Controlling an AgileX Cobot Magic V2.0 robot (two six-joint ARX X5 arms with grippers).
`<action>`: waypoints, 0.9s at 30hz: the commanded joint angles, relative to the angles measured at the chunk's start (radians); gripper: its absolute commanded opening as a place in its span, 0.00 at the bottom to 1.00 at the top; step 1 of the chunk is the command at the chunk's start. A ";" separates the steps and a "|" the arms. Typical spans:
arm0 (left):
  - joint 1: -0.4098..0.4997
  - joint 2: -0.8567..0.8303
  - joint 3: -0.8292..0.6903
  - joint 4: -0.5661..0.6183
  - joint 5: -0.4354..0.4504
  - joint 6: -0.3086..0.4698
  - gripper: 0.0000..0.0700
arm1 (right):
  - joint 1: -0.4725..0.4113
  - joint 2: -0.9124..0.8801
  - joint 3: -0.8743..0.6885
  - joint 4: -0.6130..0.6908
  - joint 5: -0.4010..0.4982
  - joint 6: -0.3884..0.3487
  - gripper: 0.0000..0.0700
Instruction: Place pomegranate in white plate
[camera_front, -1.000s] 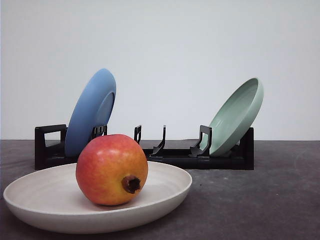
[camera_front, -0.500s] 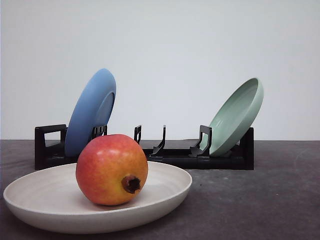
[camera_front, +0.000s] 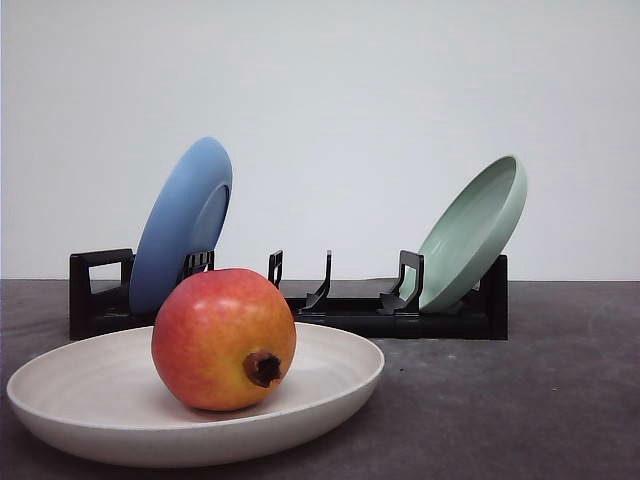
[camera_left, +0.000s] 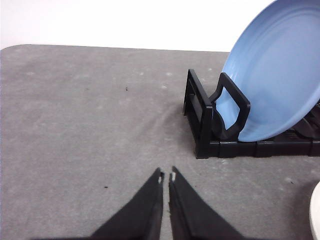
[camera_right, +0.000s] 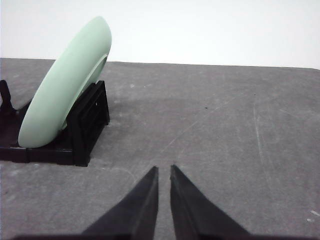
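The pomegranate, red fading to orange-yellow with its brown crown turned toward the camera, rests inside the white plate near the table's front left. A sliver of the white plate's rim shows at the edge of the left wrist view. My left gripper is shut over bare grey table, holding nothing, a short way from the rack's end. Over bare table beside the rack's other end, my right gripper is also shut and holds nothing.
A black dish rack stands across the back of the table. A blue plate leans in its left end and a pale green plate in its right end. The grey tabletop lies to the right of the white plate.
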 joint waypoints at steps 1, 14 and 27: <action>0.000 -0.002 -0.011 -0.003 -0.002 0.014 0.00 | -0.002 -0.001 -0.005 0.011 0.000 -0.005 0.06; 0.000 -0.002 -0.011 -0.003 -0.002 0.014 0.00 | -0.002 -0.001 -0.005 0.011 0.000 -0.005 0.06; 0.000 -0.002 -0.011 -0.003 -0.002 0.014 0.00 | -0.002 -0.001 -0.005 0.011 0.000 -0.005 0.06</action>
